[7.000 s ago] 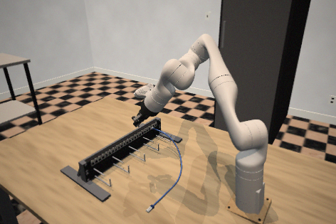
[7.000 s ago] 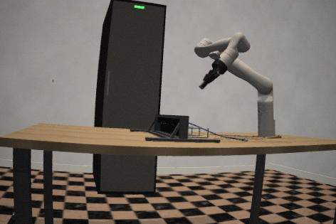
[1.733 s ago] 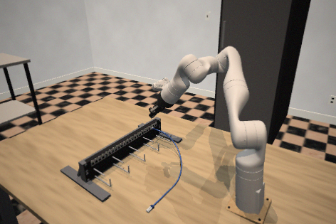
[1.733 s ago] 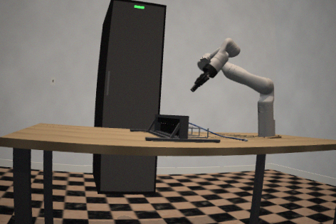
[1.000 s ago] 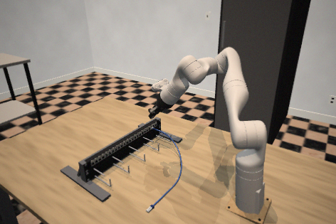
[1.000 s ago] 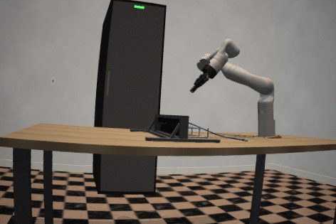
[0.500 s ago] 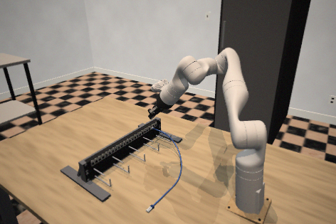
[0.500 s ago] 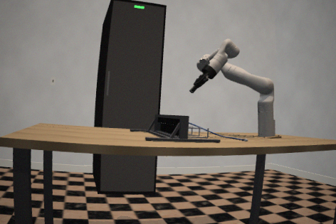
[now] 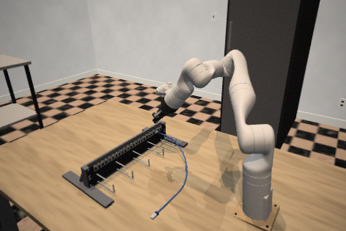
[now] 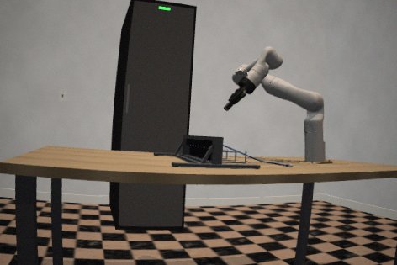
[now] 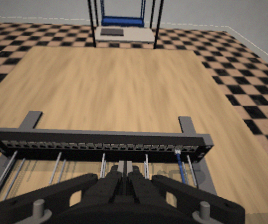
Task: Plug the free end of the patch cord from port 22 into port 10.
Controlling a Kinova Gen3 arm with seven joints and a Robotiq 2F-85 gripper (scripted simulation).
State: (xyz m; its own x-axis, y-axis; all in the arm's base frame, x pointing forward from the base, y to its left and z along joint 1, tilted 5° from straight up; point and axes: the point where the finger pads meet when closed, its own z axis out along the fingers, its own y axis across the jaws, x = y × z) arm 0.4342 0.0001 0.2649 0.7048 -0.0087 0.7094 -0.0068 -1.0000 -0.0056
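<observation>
A black patch panel rack (image 9: 122, 152) stands on the wooden table; it also shows in the wrist view (image 11: 99, 142) and in the exterior view (image 10: 203, 150). A blue patch cord (image 9: 179, 169) runs from a port near the rack's right end (image 11: 178, 150) and curves over the table. Its free plug (image 9: 155, 214) lies on the table near the front edge. My gripper (image 9: 157, 116) hangs in the air above the rack's right end, shut and empty. It also shows in the wrist view (image 11: 124, 176) and the exterior view (image 10: 229, 106).
A tall dark cabinet (image 9: 269, 45) stands behind the table. The arm's base (image 9: 256, 206) is bolted at the table's right front. A shelf with black legs (image 9: 15, 92) stands at the far left on the floor.
</observation>
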